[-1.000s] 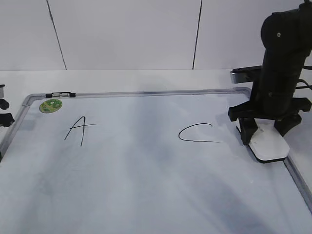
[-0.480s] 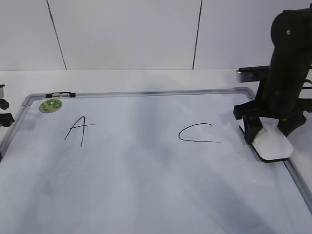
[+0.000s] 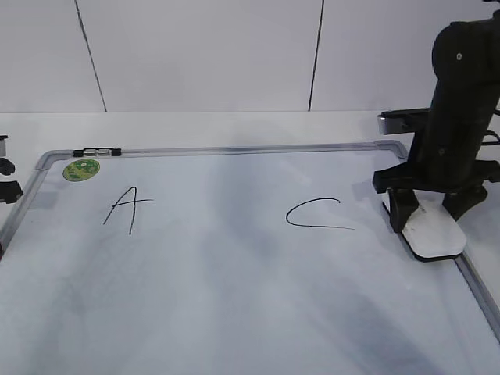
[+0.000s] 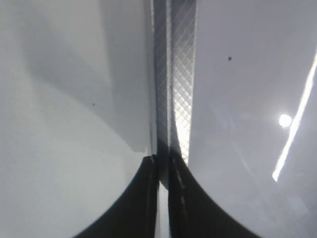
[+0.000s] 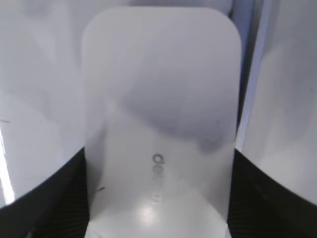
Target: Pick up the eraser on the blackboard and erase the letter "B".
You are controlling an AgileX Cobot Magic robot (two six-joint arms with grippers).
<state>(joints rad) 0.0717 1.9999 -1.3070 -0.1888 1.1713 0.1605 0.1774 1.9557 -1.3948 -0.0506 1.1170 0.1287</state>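
The blackboard is a white dry-erase board with a grey frame, lying flat. It carries a black "A" and a black "C". No "B" shows between them, only grey smudges. My right gripper is shut on the white eraser, which sits on the board's right edge. In the right wrist view the eraser fills the space between the fingers. My left gripper is shut and empty, above the board's left frame.
A round green sticker sits in the board's far left corner. A small black clip lies on the far frame beside it. A white table surrounds the board, and a white panelled wall stands behind it.
My right gripper moved the eraser slightly to the right towards the board's right frame, then held still. The left arm has not moved.
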